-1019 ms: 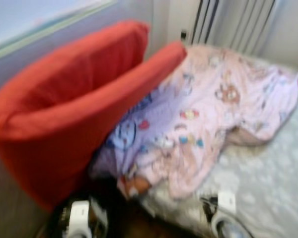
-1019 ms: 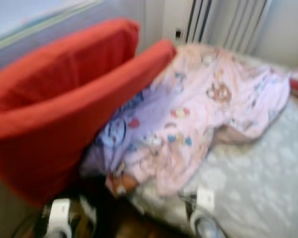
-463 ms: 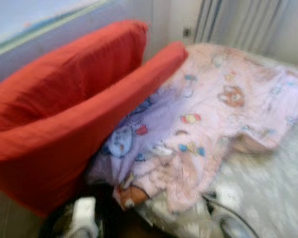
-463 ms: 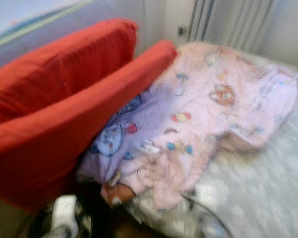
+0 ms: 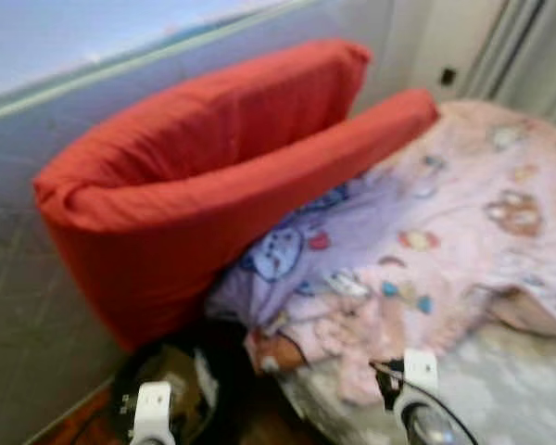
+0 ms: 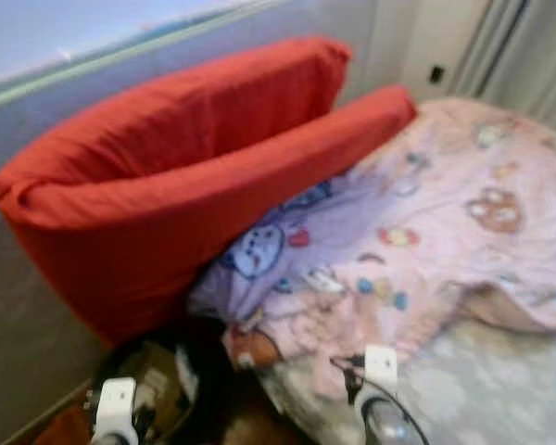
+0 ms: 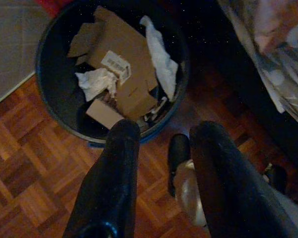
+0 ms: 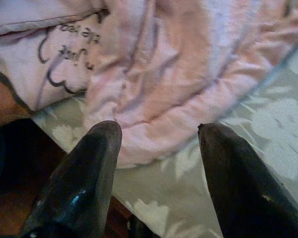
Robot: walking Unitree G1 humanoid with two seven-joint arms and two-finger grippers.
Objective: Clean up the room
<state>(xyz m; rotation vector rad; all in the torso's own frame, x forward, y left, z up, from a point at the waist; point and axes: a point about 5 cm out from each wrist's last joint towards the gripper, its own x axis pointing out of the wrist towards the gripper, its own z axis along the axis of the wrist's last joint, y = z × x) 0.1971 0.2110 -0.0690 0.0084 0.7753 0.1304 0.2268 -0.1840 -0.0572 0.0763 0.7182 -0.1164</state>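
Pink cartoon-print blanket (image 5: 417, 269) lies rumpled on the bed (image 5: 519, 389), its edge just beside the red cushion (image 5: 213, 185). Right gripper (image 8: 156, 148) hovers over the blanket's folded hem, fingers spread, empty. Left gripper (image 7: 161, 148), fingers spread, hangs above the trash bin (image 7: 54, 106). Blanket likely soft, light, limp; pinch a bunched fold at the hem.

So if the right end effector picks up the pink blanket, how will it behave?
The pink blanket lies in soft folds on the bed, so it probably hangs limp. It looks fluffy, likely light. Open right end effector may gather several layers.

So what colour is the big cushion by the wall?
Red, plain; the cushion shows best in the left eye view.
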